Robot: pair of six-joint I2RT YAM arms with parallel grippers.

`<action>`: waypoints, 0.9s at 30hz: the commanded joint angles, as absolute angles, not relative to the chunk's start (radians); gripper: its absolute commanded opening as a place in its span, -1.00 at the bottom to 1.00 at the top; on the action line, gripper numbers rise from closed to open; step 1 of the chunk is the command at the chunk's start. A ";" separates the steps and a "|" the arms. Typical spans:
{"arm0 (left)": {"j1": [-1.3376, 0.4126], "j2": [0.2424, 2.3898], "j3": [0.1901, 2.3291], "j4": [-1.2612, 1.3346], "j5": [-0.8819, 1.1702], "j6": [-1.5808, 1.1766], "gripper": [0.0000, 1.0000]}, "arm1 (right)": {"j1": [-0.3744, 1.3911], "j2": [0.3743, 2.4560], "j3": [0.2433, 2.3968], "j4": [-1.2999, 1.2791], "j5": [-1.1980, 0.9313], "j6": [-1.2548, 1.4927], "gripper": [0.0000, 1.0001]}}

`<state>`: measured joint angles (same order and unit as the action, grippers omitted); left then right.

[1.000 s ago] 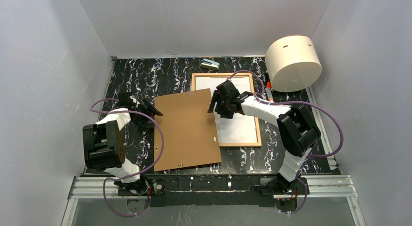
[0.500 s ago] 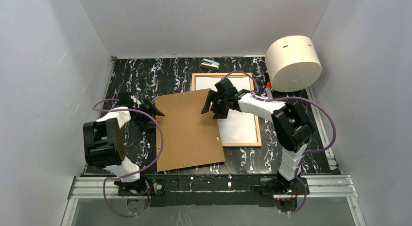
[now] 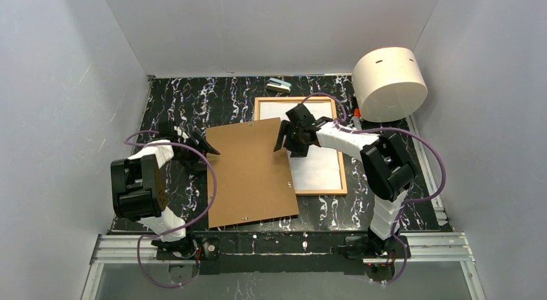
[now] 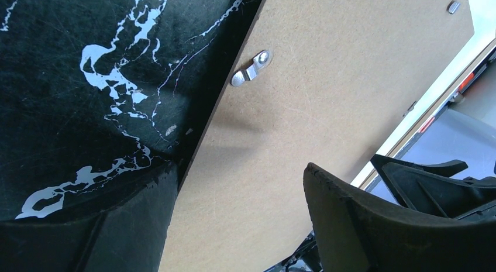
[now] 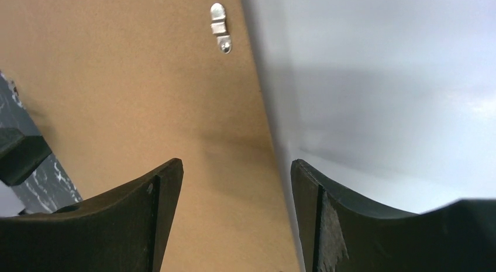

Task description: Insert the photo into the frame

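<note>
My left gripper [image 3: 208, 147] stands wide and empty at the left edge of the brown backing board [image 3: 248, 174], one finger over the table [image 3: 187, 100] and the other over the board. The board lies flat mid-table. My right gripper [image 3: 284, 147], also wide and holding nothing, spans the board's right edge. Beyond it the photo [image 3: 319, 168] lies white side up inside the frame [image 3: 320, 192], toward the table's back right corner, the board overlapping the frame's left side.
</note>
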<state>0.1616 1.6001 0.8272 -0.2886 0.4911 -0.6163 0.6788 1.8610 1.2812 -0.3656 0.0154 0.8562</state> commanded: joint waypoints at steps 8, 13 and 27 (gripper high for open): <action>0.153 1.676 0.813 -0.379 0.535 -0.570 0.54 | 0.672 1.871 1.292 -0.193 -0.314 0.805 0.53; 0.154 1.678 0.808 -0.379 0.530 -0.564 0.54 | 0.661 1.792 1.209 -0.019 -0.469 0.838 0.53; 0.153 1.687 0.817 -0.382 0.452 -0.556 0.54 | 0.646 1.629 0.937 0.484 -0.676 0.982 0.28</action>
<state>0.1841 1.6272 0.8639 -0.3092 0.4870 -0.5648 0.5900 1.6814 0.9436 0.1669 -0.4469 0.8753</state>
